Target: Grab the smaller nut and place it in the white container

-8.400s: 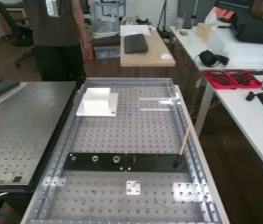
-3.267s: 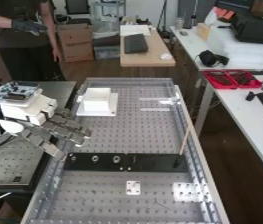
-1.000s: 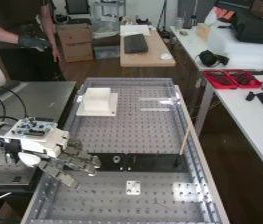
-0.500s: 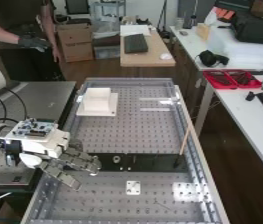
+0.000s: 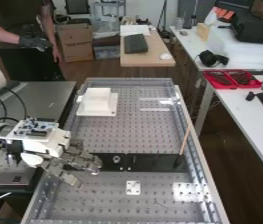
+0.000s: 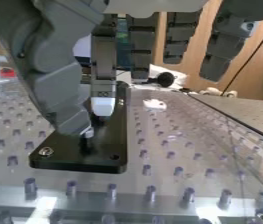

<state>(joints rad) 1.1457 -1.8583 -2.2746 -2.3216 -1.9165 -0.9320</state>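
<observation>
The robot hand (image 5: 43,146), pale-shelled and dark grey, hangs low over one end of a flat black bar (image 5: 156,162), at what looks like the picking stage of the job. It is narrow, but whether it is already gripping the smaller nut cannot be told; the nut's exact position cannot be made out either, though its place on the bar lies beneath the hand. The reach appears done; the lift, the carry and the drop seem left. The white container (image 5: 97,106), boxy, matte and smooth, sits on its flat base farther up the bench (image 5: 118,136), well apart from the hand. The ring-shaped bearing (image 5: 116,159) stands on the bar just beside the hand. A shiny round screw (image 6: 45,151) marks the bar's rounded corner, above perforated grey metal.
</observation>
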